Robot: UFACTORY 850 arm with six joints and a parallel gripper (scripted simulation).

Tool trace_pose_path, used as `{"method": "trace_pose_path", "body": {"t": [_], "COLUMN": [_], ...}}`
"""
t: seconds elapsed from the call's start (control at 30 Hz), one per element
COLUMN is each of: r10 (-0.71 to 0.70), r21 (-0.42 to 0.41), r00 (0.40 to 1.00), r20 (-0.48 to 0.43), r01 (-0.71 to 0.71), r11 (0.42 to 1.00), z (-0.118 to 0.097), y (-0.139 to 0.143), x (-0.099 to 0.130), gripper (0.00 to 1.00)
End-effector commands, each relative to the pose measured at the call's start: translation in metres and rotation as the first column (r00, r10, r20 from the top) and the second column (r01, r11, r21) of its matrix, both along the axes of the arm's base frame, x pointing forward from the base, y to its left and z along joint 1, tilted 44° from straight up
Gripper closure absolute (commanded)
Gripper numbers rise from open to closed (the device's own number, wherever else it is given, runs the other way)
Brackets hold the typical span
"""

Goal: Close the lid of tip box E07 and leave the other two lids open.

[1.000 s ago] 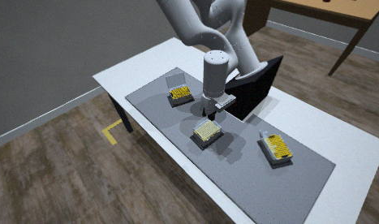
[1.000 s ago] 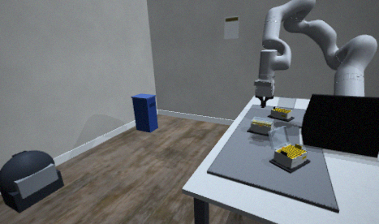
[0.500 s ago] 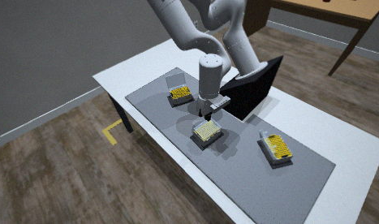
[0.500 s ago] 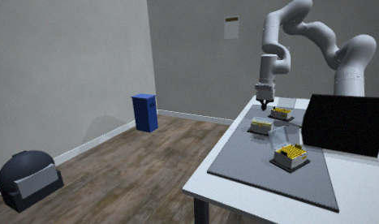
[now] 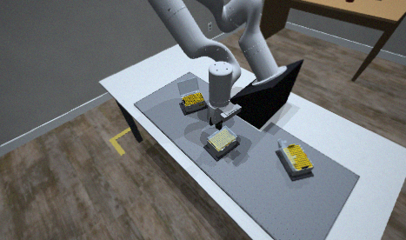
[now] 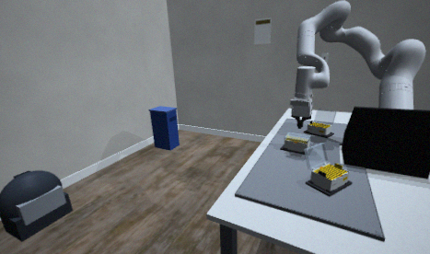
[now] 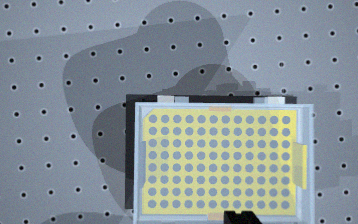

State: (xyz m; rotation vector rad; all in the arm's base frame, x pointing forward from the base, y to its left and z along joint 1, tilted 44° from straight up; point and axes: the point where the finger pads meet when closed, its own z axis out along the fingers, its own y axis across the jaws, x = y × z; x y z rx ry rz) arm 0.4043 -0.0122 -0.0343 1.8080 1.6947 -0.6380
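On the grey mat (image 5: 268, 191) (image 6: 284, 184) (image 7: 26, 130) sit three tip boxes, two lids raised

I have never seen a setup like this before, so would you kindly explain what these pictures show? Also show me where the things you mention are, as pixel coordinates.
The machine is a white, jointed robot arm (image 5: 220, 83) (image 6: 305, 83). Its end effector (image 5: 218, 126) (image 6: 300, 126) has its fingers shut with nothing between them.

The top picture looks down on the table (image 5: 363, 150) (image 6: 226, 212) at a slant, the exterior one comes from beyond the table's end, and the wrist one looks down from the arm itself.

On a gray perforated board (image 5: 259, 200) (image 6: 284, 184) (image 7: 26, 125) sit three tip boxes with yellow racks, each in a dark holder plate. The middle box (image 5: 222, 140) (image 6: 296, 144) (image 7: 219, 161) has its clear lid down over the tips; whether it is latched, I cannot tell. The other two boxes, (image 5: 193, 101) (image 6: 319, 128) and (image 5: 297, 157) (image 6: 330, 177), have raised lids.
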Motion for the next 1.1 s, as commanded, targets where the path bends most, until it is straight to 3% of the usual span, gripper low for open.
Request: {"method": "trace_pose_path", "body": {"t": [0.0,0.43,1.07], "r10": [0.001,0.001,0.001], "r21": [0.001,0.001,0.001], "r00": [1.0,1.0,1.0], "r20": [0.002,0.002,0.002], "r01": [-0.001,-0.001,-0.001], "r11": [1.0,1.0,1.0], "z": [0.0,0.0,-0.02], "y": [-0.005,-0.005,-0.024], "x": [0.001,0.001,0.002], "gripper": [1.0,1.0,1.0]}}
